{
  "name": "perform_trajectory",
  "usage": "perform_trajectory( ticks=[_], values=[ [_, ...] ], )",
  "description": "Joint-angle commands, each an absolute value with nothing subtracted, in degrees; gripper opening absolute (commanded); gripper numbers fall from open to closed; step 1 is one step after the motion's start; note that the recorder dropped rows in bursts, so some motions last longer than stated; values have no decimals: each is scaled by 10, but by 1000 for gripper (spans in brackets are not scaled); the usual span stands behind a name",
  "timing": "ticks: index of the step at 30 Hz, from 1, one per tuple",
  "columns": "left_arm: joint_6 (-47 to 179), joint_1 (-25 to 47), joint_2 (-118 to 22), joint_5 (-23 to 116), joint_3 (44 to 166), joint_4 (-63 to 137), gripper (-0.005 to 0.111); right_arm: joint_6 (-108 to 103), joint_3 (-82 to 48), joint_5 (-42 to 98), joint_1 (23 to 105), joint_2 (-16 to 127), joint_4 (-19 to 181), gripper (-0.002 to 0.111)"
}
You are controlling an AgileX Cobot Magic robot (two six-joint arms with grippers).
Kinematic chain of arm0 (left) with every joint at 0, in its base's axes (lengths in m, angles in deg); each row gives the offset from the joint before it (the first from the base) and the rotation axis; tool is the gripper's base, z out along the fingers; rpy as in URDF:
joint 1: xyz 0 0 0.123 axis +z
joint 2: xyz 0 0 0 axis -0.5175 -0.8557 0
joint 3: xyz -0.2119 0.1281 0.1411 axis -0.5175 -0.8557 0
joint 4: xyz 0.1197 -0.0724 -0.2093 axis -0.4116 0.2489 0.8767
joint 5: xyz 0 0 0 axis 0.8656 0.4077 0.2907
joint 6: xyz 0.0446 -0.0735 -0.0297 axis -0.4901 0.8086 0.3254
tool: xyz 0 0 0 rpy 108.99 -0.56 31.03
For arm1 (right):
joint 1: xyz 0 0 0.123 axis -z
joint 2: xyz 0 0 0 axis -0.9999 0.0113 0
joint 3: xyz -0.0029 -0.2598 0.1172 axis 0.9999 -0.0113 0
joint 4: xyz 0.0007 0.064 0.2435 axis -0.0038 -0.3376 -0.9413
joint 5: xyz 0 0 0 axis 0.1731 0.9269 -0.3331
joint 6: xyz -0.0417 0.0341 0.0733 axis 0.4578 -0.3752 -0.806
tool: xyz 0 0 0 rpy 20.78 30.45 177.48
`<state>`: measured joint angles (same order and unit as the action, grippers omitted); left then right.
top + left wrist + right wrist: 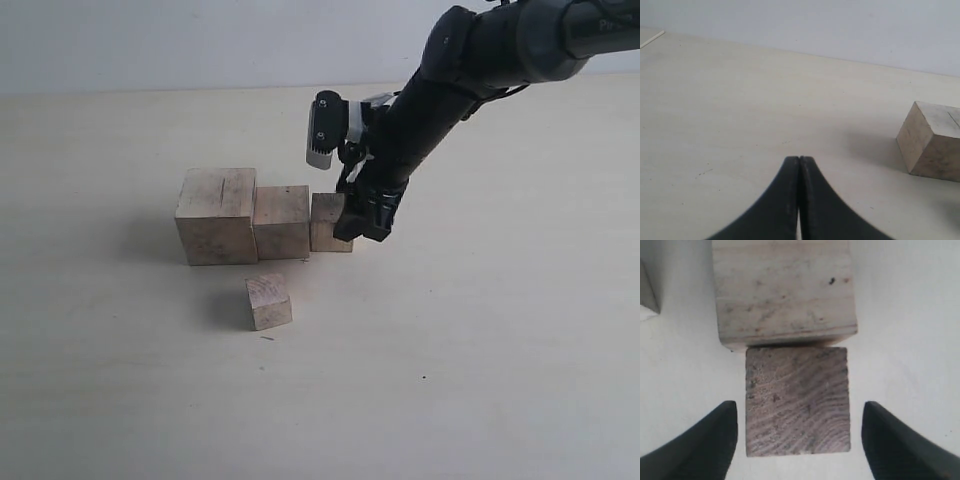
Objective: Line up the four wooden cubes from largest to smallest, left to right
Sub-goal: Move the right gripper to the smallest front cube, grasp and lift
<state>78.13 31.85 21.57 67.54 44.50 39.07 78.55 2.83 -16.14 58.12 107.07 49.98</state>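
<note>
Three wooden cubes stand in a touching row: the largest cube [217,215] at the left, the second cube [281,222] in the middle, the third cube [327,222] at the right. The smallest cube [269,301] sits alone in front of the row. My right gripper [362,226] is open just right of the third cube [797,401], its fingers [710,440] either side of that cube with gaps. The second cube [785,290] lies beyond it. My left gripper [799,159] is shut, empty, held well above bare table, with the largest cube [932,140] off to one side.
The pale table [480,330] spreads around the cubes. A light wall [200,40] rises behind the table's far edge. The right arm [470,70] reaches in from the upper right.
</note>
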Motion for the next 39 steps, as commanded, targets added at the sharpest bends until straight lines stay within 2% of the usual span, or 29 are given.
perform_trajectory(
  ticks=[1, 3, 8, 10, 13, 14, 16, 19, 23, 26, 31, 35, 39],
  values=[
    [779, 315, 219, 671, 444, 388, 0, 773, 27, -163, 580, 1052, 477, 76],
    [779, 315, 219, 671, 444, 388, 0, 767, 27, -170, 580, 1043, 473, 79],
    [779, 315, 219, 671, 444, 388, 0, 594, 27, -252, 580, 965, 521, 78],
    [779, 315, 219, 671, 444, 388, 0, 490, 27, -283, 571, 938, 516, 72],
    [779, 315, 219, 671, 444, 388, 0, 402, 27, -307, 537, 914, 516, 44],
    [779, 315, 219, 671, 444, 388, 0, 378, 27, -323, 516, 908, 516, 27],
    [779, 315, 219, 671, 444, 388, 0, 328, 27, -343, 482, 907, 516, 0],
    [779, 315, 219, 671, 444, 388, 0, 223, 27, -330, 433, 908, 542, 0],
    [779, 315, 219, 671, 444, 388, 0, -57, 26, -279, 357, 925, 664, 0],
    [779, 315, 219, 671, 444, 388, 0, -167, 26, -279, 330, 952, 734, 2],
    [779, 315, 219, 671, 444, 388, 0, -187, 26, -278, 327, 985, 740, 27],
    [779, 315, 219, 671, 444, 388, 0, -187, 26, -272, 327, 988, 725, 55],
    [779, 315, 219, 671, 444, 388, 0, -204, 26, -244, 327, 989, 748, 67]
  ],
)
